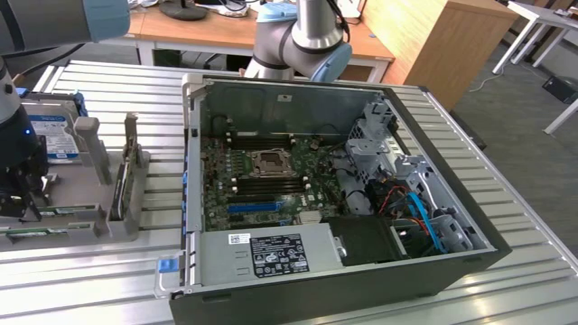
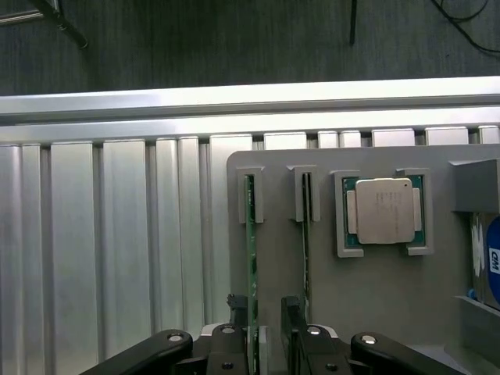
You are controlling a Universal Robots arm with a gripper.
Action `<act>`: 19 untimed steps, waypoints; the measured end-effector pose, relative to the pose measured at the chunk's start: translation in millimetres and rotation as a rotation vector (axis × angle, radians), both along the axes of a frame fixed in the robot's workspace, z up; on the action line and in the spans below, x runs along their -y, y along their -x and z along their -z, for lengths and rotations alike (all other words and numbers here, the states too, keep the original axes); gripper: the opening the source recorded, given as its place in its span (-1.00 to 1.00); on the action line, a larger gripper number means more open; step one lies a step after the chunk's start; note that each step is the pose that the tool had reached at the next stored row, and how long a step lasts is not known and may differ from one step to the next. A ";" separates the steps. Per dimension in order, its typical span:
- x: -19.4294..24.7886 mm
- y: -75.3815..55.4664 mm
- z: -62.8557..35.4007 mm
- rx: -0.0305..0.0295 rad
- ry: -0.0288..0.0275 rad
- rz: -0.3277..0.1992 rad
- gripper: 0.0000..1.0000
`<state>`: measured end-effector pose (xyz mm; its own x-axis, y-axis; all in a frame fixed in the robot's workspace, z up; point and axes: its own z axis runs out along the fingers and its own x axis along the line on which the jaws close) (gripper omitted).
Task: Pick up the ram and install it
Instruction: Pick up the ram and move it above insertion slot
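The gripper (image 2: 266, 306) is low over the grey holder (image 2: 367, 297), and its two fingers (image 2: 238, 308) stand apart. The ram (image 2: 251, 234) stands on its thin edge in a slot of this holder, and its near end lies between the two open fingers. The fingers are not pressed together on it; whether one of them touches it, I cannot tell. A second green stick (image 2: 306, 234) stands parallel in the next slot, just outside the other finger. Beside this stick, a square silver processor chip (image 2: 383, 211) lies flat in its own frame on the holder.

In the exterior view the gripper (image 1: 23, 193) is at the exterior view's left, over the same holder (image 1: 91, 223), which rests on a ribbed metal table (image 1: 108, 74). A hard drive (image 1: 50, 135) with a blue label stands at the far side of the holder. At the middle of the table the computer case (image 1: 316, 291) lies open, well apart from the gripper. Inside it the motherboard (image 1: 262, 186) shows, with a blue slot (image 1: 253, 205) near its front edge.
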<state>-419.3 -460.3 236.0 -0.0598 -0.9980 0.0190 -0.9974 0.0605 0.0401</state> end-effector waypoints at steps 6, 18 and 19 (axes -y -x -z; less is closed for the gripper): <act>3.1 0.1 0.2 0.0000 0.0000 0.000 -0.37; 3.3 0.1 8.4 0.0001 0.0001 -0.002 -0.37; 3.3 0.1 8.4 -0.0001 0.0002 -0.003 -0.37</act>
<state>-419.4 -463.6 227.6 -0.0570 -0.9982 0.0192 -0.9975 0.0577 0.0402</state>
